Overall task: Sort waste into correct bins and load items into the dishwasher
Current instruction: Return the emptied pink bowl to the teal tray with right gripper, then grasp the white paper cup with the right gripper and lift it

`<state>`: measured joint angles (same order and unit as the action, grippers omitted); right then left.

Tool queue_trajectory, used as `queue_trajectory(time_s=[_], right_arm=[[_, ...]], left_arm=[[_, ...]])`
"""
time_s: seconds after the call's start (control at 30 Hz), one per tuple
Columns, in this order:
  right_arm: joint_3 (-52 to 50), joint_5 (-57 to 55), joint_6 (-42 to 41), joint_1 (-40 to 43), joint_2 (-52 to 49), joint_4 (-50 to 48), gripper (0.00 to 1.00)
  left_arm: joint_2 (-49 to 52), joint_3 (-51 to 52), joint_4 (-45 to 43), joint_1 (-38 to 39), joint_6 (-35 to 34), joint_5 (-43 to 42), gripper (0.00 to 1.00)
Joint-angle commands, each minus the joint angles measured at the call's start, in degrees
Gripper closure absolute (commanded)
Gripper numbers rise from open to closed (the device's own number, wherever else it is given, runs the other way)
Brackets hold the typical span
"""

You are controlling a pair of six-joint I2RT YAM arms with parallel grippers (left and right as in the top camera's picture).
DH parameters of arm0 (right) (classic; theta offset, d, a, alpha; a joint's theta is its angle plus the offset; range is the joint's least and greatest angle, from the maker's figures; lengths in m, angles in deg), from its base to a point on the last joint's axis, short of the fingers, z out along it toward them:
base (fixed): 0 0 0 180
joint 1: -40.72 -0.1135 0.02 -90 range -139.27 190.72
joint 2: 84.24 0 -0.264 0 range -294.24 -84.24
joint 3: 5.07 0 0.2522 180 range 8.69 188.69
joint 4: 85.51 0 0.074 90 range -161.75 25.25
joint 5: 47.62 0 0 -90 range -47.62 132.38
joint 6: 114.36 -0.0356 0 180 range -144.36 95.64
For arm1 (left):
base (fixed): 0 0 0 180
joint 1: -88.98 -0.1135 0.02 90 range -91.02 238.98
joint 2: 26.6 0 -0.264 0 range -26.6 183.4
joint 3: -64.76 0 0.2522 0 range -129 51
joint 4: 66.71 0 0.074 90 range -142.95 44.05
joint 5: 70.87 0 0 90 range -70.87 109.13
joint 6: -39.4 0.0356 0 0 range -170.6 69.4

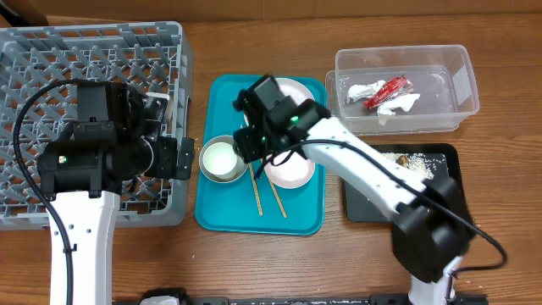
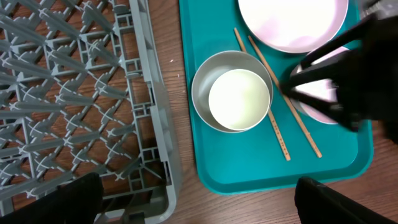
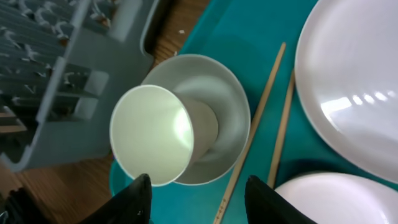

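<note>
On the wooden table (image 1: 254,263) the teal plastic serving tray (image 1: 222,212) lies just beside the big grey plastic dish rack (image 1: 102,38). In the tray stands the round grey metal bowl (image 2: 205,81), and inside it sits the white cup (image 2: 239,99), leaning toward the rack. Two thin wooden chopsticks (image 2: 278,134) lie next to the bowl. Beyond them are the large white round plate (image 2: 292,22) and the small white bowl (image 1: 292,172).

The right pincer (image 3: 199,190) hangs over the cup and the metal bowl, its fingers apart and gripping nothing. The left pincer (image 1: 185,158) is at the rack's edge facing the tray, its fingers also wide apart and empty.

At the far right, the clear rectangular plastic tub (image 1: 461,63) holds the red snack wrapper (image 1: 388,90) and the crumpled white napkin (image 1: 366,90). The flat black tray (image 1: 360,207) below it carries loose white rice grains (image 1: 415,159).
</note>
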<state>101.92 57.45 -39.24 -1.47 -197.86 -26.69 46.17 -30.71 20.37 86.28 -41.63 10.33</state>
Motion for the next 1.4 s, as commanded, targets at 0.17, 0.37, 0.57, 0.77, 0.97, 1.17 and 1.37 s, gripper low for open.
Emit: queue_trajectory(time_s=[0.17, 0.37, 0.57, 0.77, 0.97, 1.17, 1.37], right_arm=[[0.7, 0.0, -2.4, -2.9, -5.1, -1.2, 0.66], [0.6, -0.7, -3.5, -2.9, -5.6, 0.1, 0.79], [0.5, -0.7, -3.5, -2.9, -6.1, 1.5, 0.87], [0.7, -0.7, -3.4, -1.5, -5.2, 0.7, 0.96], [0.7, -0.7, -3.4, 7.6, 7.2, 1.2, 0.96], [0.7, 11.3, -2.8, 21.0, 13.4, 6.6, 0.96], [0.7, 46.4, 6.4, 29.2, 13.3, 8.0, 0.96]], left_arm=[[0.1, -1.0, -0.1, 0.1, -0.9, 0.0, 0.0], [0.1, -0.9, 0.0, 0.1, -0.9, -0.1, 0.0], [0.1, -0.9, -0.1, 0.1, -0.9, 0.0, 0.0], [0.1, -0.9, 0.0, 0.1, -0.9, -0.1, 0.0], [0.1, -0.9, -0.3, 0.1, -0.9, -1.0, 0.0], [0.4, -0.9, -5.6, 0.1, -0.7, -17.2, 0.0], [5.3, -0.9, -13.4, 0.2, 3.6, -42.3, 0.0]])
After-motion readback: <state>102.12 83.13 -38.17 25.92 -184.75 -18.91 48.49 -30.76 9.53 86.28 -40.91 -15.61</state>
